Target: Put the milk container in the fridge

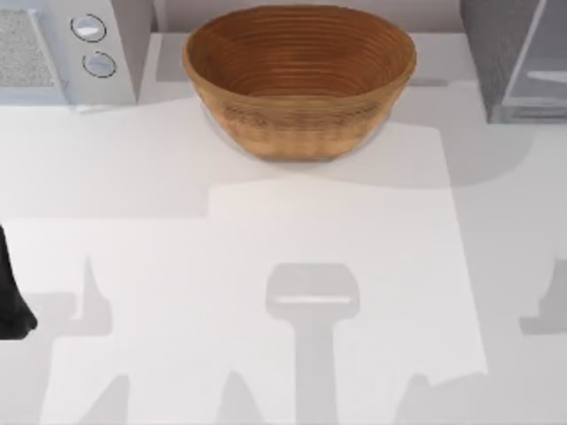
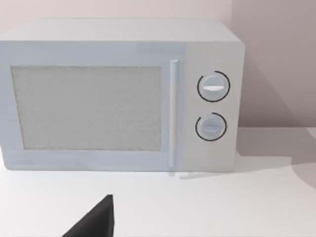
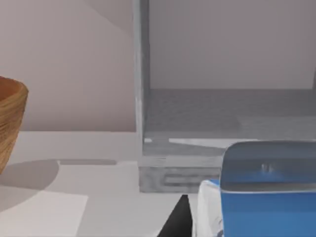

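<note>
Presently, the lot as it stands:

Counter (image 1: 266, 230): white, bearing all items listed below.

Fridge (image 1: 518, 62): dark-grey speckled cabinet at the counter's far right corner. In my right wrist view (image 3: 197, 118) it stands open toward me, the inside bare and grey.

Milk container (image 3: 264, 190): blue-topped carton with a white side, close under my right wrist camera and in front of the open fridge, short of its lower edge.

Right gripper: one dark fingertip (image 3: 178, 219) shows just beside the carton's white side. I cannot tell how far my jaws are parted, nor whether they hold the carton.

Basket (image 1: 299, 80): wide woven brown bowl at the middle of the counter's far edge, between the microwave and the fridge; its rim also appears in my right wrist view (image 3: 10, 123).

Microwave (image 2: 118, 96): light-grey, mesh window, two round knobs, at the counter's far left corner (image 1: 66, 49).

Left arm (image 1: 11, 292): dark shape at the counter's left edge. One dark fingertip (image 2: 96, 219) points toward the microwave; jaw state I cannot tell.
</note>
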`<state>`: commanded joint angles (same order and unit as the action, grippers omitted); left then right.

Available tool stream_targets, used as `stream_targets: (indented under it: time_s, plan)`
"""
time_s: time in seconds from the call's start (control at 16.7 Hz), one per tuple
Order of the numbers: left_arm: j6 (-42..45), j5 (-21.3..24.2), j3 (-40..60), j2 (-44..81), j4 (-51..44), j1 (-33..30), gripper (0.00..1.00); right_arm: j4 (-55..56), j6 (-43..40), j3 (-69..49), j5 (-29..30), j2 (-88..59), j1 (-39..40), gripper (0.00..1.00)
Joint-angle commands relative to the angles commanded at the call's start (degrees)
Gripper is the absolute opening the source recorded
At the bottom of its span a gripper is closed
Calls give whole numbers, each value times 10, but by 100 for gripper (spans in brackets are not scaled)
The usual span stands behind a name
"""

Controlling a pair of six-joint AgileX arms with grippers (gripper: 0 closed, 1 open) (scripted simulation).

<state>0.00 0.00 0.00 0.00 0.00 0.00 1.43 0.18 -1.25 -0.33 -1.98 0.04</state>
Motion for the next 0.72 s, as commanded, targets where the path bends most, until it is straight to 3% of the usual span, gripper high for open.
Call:
stream_targets:
  time_s: [0.3, 0.72]
  plan:
    - [0, 0, 0, 0, 0, 0, 100, 101, 1, -83, -24, -148, -18, 0]
    - [0, 0, 0, 0, 0, 0, 100, 320, 3, -262, -69, -537, -71, 0]
